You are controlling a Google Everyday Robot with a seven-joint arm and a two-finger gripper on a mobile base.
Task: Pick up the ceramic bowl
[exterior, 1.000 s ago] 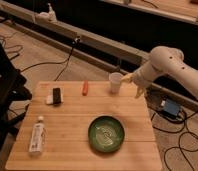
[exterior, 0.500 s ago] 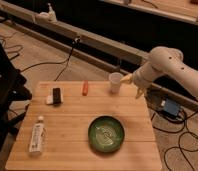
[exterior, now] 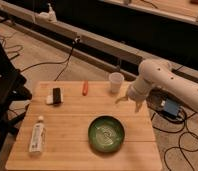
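Gripper (exterior: 128, 103) low right, pointing down

Lab: cables (exterior: 68, 57) on floor (exterior: 37, 50), claw (exterior: 129, 103) above table (exterior: 67, 125)

I'm seeing a glossy green ceramic bowl (exterior: 107, 133) showing a darker rim and a pale swirl inside, lying on the pale wooden counter (exterior: 72, 125). The white end effector (exterior: 129, 102) is hanging just beside a small white cup (exterior: 116, 82).

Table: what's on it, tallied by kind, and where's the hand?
bowl: 1
cup: 1
tube: 1
orange stick: 1
black-and-white block: 1
Total: 5
The hand is over the right edge of the table, just right of the cup and apart from the bowl.
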